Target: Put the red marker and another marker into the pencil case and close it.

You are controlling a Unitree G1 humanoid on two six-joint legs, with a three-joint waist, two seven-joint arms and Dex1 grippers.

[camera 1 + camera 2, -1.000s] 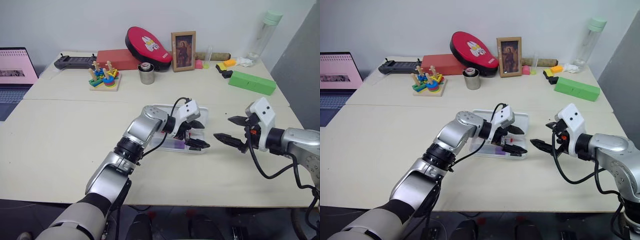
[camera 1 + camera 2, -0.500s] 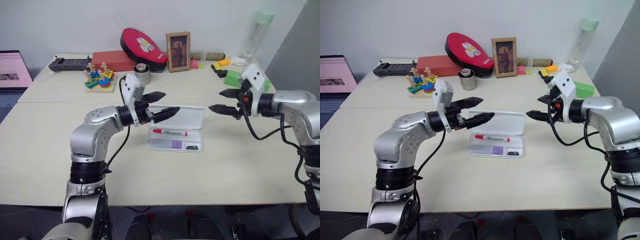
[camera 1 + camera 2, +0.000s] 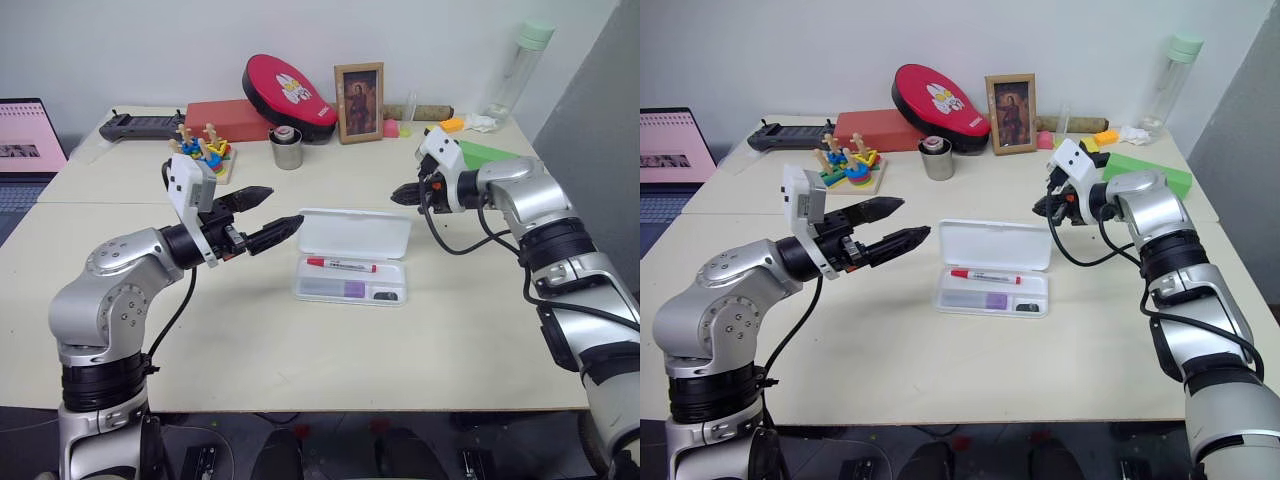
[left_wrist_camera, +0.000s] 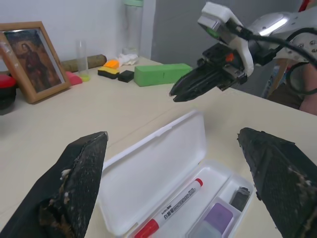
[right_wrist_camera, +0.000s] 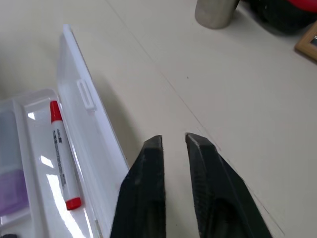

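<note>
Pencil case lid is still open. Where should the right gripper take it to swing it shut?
Judging by its pose, at the lid's free far edge, approached from behind. The lid leans back from its hinge along the tray, and the shut right gripper is near that edge.

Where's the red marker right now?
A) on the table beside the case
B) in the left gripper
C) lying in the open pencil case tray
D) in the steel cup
C: the red marker lies in the tray of the open pencil case, beside the purple marker.
</note>
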